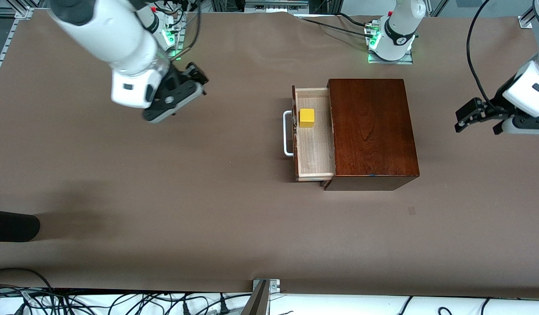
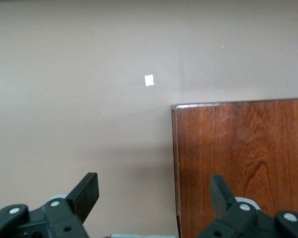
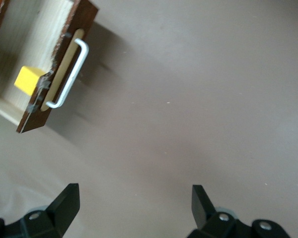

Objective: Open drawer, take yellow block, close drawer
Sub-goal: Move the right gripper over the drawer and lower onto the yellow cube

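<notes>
The drawer (image 1: 314,133) stood pulled out of the dark wooden box (image 1: 371,131), sliding toward the right arm's end of the table. Its pale wooden floor lay bare to the room, and its white handle (image 1: 287,133) stuck out from the dark front panel over the brown table (image 1: 164,197).

The yellow block (image 1: 307,117) sat inside the drawer, on the floor of the tray close up against the front panel, in the half of the drawer farther from the front camera. Nothing was touching it. From the right wrist it showed as a yellow corner (image 3: 30,80) just inside the front panel, with the handle (image 3: 69,74) beside it.

The right gripper (image 1: 177,94) hung in the air over bare table, well apart from the drawer, toward the right arm's end. Its fingers (image 3: 67,201) were spread wide with nothing between them.

The left gripper (image 1: 477,116) hung off past the box toward the left arm's end of the table, over open tabletop, holding nothing. Its fingers (image 2: 87,191) were spread apart too, and from its wrist one could see the box's glossy top (image 2: 238,158) and a small white speck (image 2: 149,80) on the table.
</notes>
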You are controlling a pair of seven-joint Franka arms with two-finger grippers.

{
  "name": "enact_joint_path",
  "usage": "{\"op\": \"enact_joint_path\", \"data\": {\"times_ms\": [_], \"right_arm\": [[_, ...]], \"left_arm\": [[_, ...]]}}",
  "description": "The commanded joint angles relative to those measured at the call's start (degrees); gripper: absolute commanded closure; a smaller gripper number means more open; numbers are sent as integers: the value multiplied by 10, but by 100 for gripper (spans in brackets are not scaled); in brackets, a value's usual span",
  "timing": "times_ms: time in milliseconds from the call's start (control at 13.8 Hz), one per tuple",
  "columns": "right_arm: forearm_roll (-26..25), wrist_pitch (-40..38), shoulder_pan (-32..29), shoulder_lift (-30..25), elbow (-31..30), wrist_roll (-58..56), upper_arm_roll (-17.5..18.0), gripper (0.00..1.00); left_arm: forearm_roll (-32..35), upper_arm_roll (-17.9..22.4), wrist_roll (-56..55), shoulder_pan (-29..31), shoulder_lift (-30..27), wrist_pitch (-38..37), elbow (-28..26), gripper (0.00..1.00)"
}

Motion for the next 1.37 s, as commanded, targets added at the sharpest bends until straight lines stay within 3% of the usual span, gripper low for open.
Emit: {"op": "enact_joint_path", "data": {"times_ms": [0, 289, 578, 795, 1084, 1300], "right_arm": [[-3, 3, 37, 6, 1, -12, -6, 0], [-5, 19, 89, 46, 2, -13, 5, 0], [-52, 153, 183, 120, 10, -31, 6, 0], [-101, 201, 232, 185, 63, -42, 6, 0], [-143, 203, 268, 258, 153, -64, 6, 0], [-163, 241, 270, 304, 170, -159, 5, 0]], "left_arm": [[-7, -3, 4, 3, -12, -9, -10, 0], [-7, 0, 4, 5, -9, -7, -9, 0], [-7, 0, 5, 9, -5, -7, -7, 0], [-6, -2, 5, 8, -5, -7, -4, 0], [-7, -3, 5, 9, 1, -8, 4, 0], [-7, -4, 5, 8, 0, -14, 4, 0]]}}
